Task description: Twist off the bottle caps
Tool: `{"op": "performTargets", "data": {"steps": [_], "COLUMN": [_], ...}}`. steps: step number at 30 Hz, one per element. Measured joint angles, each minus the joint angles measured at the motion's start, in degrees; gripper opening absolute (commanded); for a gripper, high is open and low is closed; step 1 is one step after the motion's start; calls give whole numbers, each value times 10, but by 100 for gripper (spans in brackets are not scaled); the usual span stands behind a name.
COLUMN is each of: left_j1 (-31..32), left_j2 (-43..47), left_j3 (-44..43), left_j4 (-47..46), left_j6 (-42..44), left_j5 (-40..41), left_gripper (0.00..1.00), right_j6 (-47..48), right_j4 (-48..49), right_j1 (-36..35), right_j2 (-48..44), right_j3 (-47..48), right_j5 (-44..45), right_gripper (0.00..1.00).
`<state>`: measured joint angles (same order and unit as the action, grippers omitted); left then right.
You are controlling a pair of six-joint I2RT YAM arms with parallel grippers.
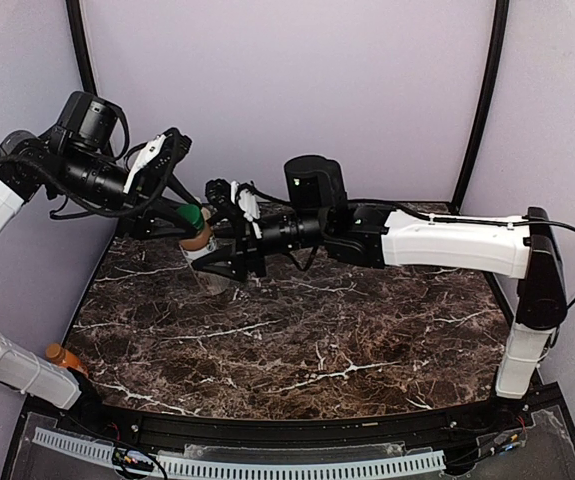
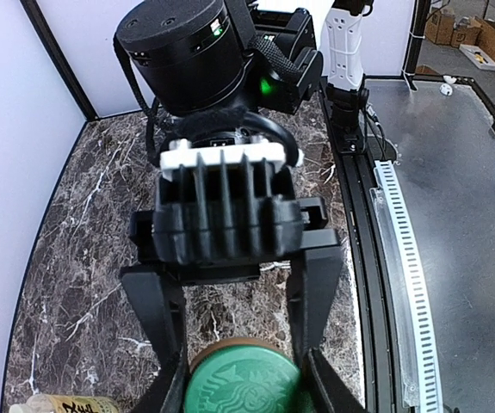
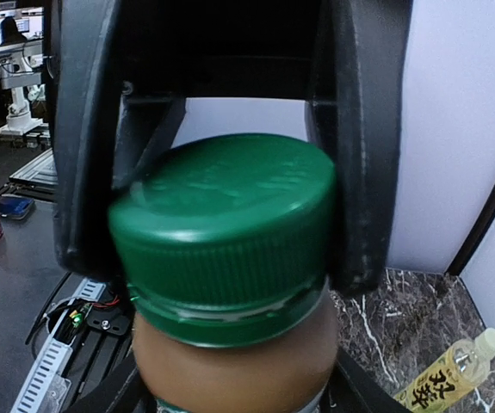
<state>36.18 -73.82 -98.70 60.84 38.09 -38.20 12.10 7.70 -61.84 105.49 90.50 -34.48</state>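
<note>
The dark green plastic cap [image 3: 221, 232] is clamped by the left pincer [image 2: 240, 379]; the short clear brown-filled bottle [image 3: 230, 366] under it is gripped by the right pincer [image 1: 217, 268]. Both are held above the marbled surface [image 1: 367, 340].

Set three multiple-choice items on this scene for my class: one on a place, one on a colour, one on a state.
1. Where is the yellow-labelled plastic bottle?
A. lying on the dark marble table
B. standing upright
C. held in the air

2. What colour is the ribbed plastic screw cap between the jaws of the left gripper?
A. red
B. green
C. white

3. What state is that cap in?
A. seated on the neck of the brown-filled clear plastic bottle
B. off, lying on the table
C. split in half

Answers:
1 A, it lies on its side on the marble.
2 B, both wrist views show it dark green.
3 A, the right wrist view shows it atop the neck.
</note>
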Motion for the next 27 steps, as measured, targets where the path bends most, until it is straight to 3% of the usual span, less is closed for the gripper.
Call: {"op": "performTargets", "data": {"steps": [3, 4, 5, 6, 8, 11, 16, 21, 27], "left_j1": [0, 0, 0, 0, 0, 0, 0, 0, 1], "left_j2": [0, 0, 0, 0, 4, 20, 99, 213, 202], "left_j3": [3, 3, 3, 3, 9, 33, 129, 271, 337], "left_j4": [0, 0, 0, -2, -10, -44, -154, -255, -341], "left_j6": [-7, -9, -10, -13, -20, -47, -82, -104, -138], "left_j5": [-4, -5, -5, -4, -2, 14, 74, 75, 112], "left_gripper": [1, 8, 21, 64, 94, 99, 99, 98, 88], "right_j6": [-2, -3, -2, -3, -5, -17, -97, -196, -264], "right_j4": [1, 0, 0, 1, 4, 19, 57, 135, 186], "right_j1": [0, 0, 0, 0, 0, 0, 6, 7, -15], "right_j2": [5, 5, 5, 5, 4, -1, -36, -84, -82], "right_j3": [3, 3, 3, 3, 2, -8, -46, -80, -79], "right_j5": [7, 9, 9, 11, 13, 29, 86, 165, 254], "right_gripper": [42, 39, 38, 37, 31, 22, 22, 22, 19]}}
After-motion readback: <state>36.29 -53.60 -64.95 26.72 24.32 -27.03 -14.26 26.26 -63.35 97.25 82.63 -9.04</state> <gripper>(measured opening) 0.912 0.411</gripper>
